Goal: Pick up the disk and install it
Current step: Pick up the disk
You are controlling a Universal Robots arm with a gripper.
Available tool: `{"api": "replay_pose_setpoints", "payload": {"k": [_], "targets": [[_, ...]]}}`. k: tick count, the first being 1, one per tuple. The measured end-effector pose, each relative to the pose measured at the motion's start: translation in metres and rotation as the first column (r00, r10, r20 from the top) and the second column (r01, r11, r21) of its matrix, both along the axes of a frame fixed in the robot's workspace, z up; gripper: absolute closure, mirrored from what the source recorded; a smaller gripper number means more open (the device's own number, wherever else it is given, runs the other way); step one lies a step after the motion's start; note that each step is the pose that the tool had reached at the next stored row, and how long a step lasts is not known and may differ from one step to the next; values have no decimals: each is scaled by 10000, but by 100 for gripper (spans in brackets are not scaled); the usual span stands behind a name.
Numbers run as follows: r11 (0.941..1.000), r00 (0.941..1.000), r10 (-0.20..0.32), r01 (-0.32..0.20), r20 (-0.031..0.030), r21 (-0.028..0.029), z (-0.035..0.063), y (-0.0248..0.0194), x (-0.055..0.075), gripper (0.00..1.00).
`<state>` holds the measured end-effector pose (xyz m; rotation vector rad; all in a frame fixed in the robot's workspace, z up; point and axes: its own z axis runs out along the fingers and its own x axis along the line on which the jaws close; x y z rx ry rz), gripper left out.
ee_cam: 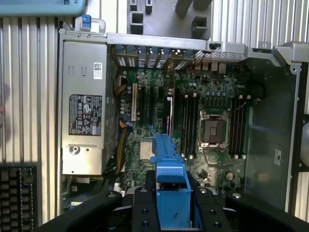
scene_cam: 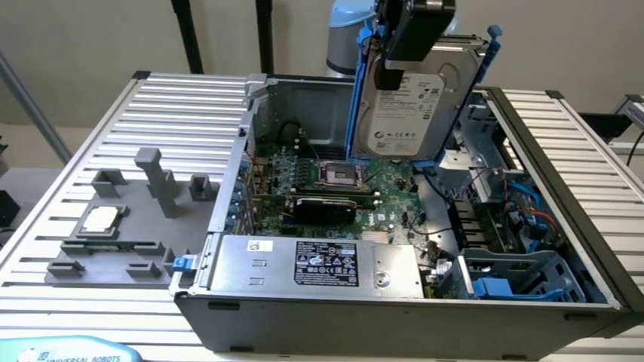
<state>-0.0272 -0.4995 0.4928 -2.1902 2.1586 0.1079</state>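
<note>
The disk point(scene_cam: 411, 98), a silver-grey hard drive with a white label in a bright blue carrier, hangs upright above the open computer case point(scene_cam: 403, 317), over the motherboard's far end. My gripper point(scene_cam: 418, 26) is shut on its upper edge. In the wrist view the blue carrier point(ee_cam: 169, 186) stands edge-on between my black fingers point(ee_cam: 141, 210), with the motherboard point(ee_cam: 193, 125) far beneath it.
Inside the case lie the grey power-supply box point(scene_cam: 312, 264), the CPU socket point(scene_cam: 340, 175) and a blue-grey drive bay point(scene_cam: 513, 277) at the exterior view's right. A grey fixture point(scene_cam: 111, 249) holding a small silver chip point(scene_cam: 102, 219) sits on the slatted table point(scene_cam: 191, 113).
</note>
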Motion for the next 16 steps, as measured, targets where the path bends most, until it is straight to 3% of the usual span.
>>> {"api": "replay_pose_setpoints", "payload": {"k": [9, 11, 12, 13, 16], "targets": [[10000, 10000, 1, -1, 0, 8, 0, -196, 283, 67], [10000, 10000, 0, 0, 0, 9, 0, -271, 392, 67], [10000, 10000, 1, -1, 0, 13, 0, -371, 531, 67], [10000, 10000, 1, -1, 0, 12, 0, -420, 592, 67], [10000, 10000, 0, 0, 0, 12, 0, -494, 669, 67]]}}
